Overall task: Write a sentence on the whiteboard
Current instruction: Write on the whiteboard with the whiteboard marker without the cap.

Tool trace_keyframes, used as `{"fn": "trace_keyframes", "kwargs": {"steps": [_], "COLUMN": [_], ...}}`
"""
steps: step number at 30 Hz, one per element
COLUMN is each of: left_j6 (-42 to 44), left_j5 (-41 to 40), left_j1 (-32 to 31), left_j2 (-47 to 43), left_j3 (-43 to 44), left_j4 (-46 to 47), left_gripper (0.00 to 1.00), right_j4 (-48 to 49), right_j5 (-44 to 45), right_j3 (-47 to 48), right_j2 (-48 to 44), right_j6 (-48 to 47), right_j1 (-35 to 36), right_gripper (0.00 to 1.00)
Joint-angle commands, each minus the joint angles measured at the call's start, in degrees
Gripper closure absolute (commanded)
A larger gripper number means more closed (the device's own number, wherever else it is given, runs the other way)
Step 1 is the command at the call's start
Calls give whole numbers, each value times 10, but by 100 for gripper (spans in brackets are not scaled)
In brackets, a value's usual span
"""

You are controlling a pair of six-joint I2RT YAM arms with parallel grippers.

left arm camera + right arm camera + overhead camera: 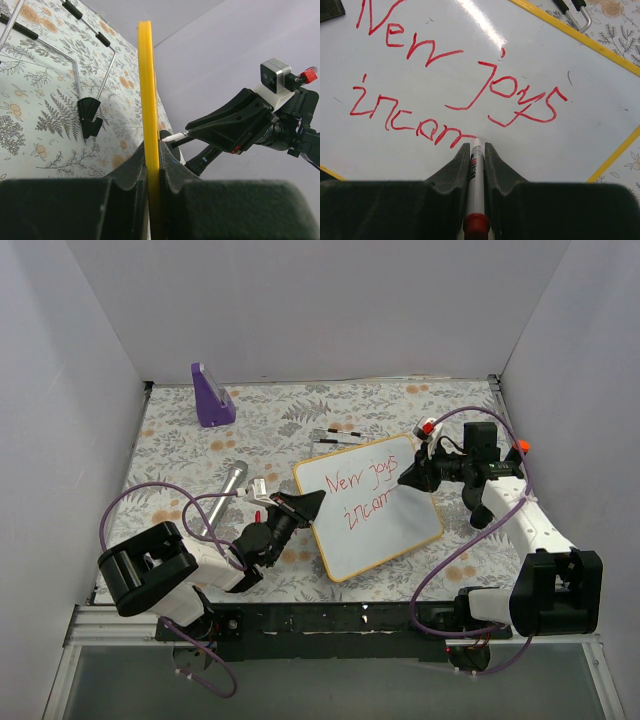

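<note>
The whiteboard [375,515], white with a yellow-orange frame, lies tilted in the middle of the table. Red writing [362,492] on it reads "New joys" and below it "incom". My left gripper [312,506] is shut on the board's left edge; the yellow frame [148,100] runs between its pads. My right gripper [408,480] is shut on a white marker [476,175] with a red end. The marker's tip touches the board at the end of the last stroke of "incom" [415,120]. The marker tip also shows in the left wrist view [175,136].
A purple wedge-shaped stand [211,396] sits at the back left. A metal cylinder [229,488] lies left of the board. A thin wire frame with black tips [335,435] lies behind the board. White walls enclose the floral table.
</note>
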Motion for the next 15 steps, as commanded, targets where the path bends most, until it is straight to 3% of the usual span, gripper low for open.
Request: {"fn": "trace_keyframes", "kwargs": {"steps": [1, 15], "left_j6": [50, 50], "left_j5": [18, 18], "left_j1": [-4, -4], "left_j2": [-13, -12], "left_j3": [4, 4], "left_j4": [134, 134], "left_gripper": [100, 100], "right_j4": [-22, -95], "right_j5": [9, 1], "right_j3": [11, -9], "right_j2": [4, -23], "right_j6": [-28, -80], "right_j1": [-2, -3], "right_gripper": [99, 99]}}
